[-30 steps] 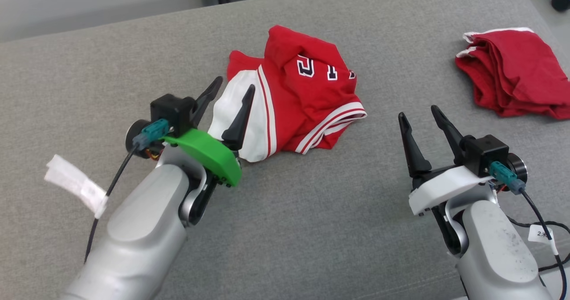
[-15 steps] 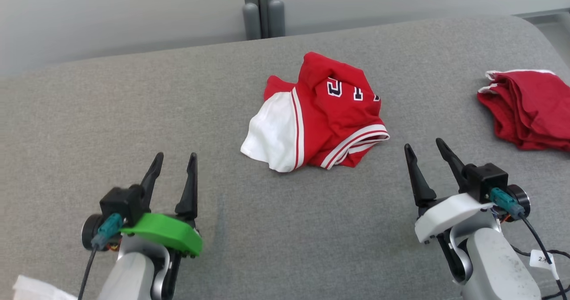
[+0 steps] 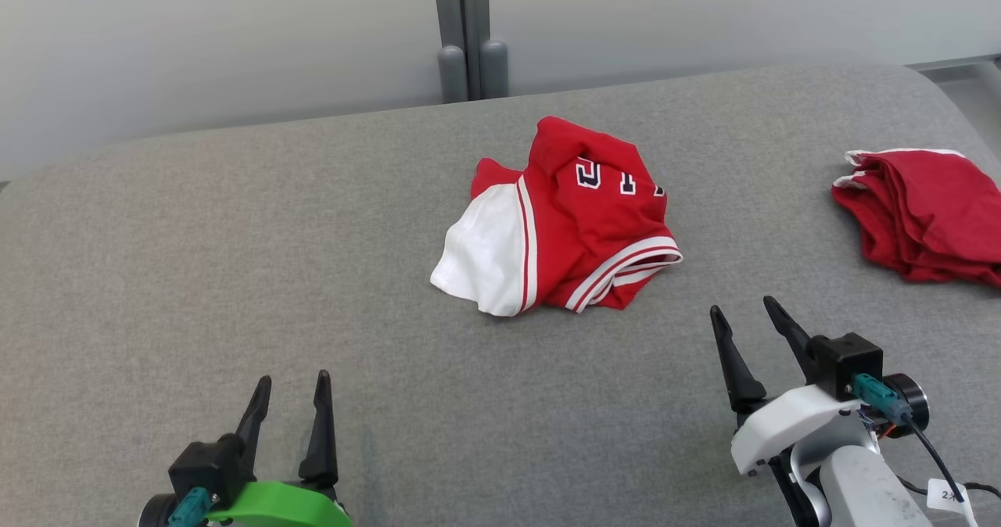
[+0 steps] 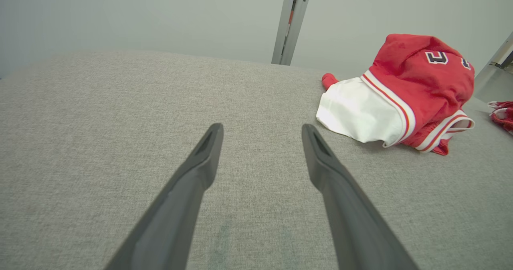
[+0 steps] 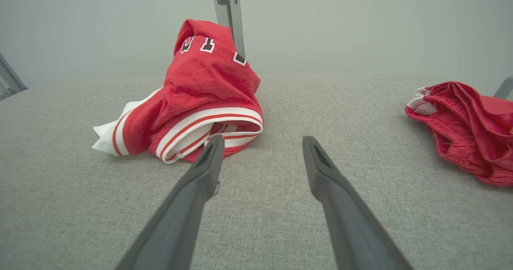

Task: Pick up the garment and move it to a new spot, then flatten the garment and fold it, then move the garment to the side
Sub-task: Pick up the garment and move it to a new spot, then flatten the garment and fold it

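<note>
Left gripper [image 3: 292,380]: jaws spread and empty, low at the near left of the tabletop, well apart from the garment.
Right gripper [image 3: 741,306]: fingers likewise parted with nothing between them, at the near right and the closer of the two to the garment.
Tabletop [image 3: 235,261]: grey cloth covering, with a broad bare stretch to the left and along the near side. That looks the best ground for a new spot with room to spread.
Garment [image 3: 579,230]: red sports piece with a white side panel and dark lettering, heaped in a crumple at the middle of the tabletop, touched by neither gripper. It is not yet flat, so the pick-up appears to be the step in hand. A two-point hold, one gripper to each side, should let it hang open rather than bunch again.
Folded red pile [image 3: 923,214]: stacked at the far right edge, well apart from the garment. The right arm would do well to sweep short of it.
White panel [image 3: 485,253]: the left-hand flank, lying low against the cloth, a likely purchase for the left gripper. A shallow approach and a pinch on the outer edge seem wise.
Striped hem [image 3: 626,261]: doubled band at the near right corner, facing the right gripper. It is thick and easy to clamp, though the layers may come up together.
</note>
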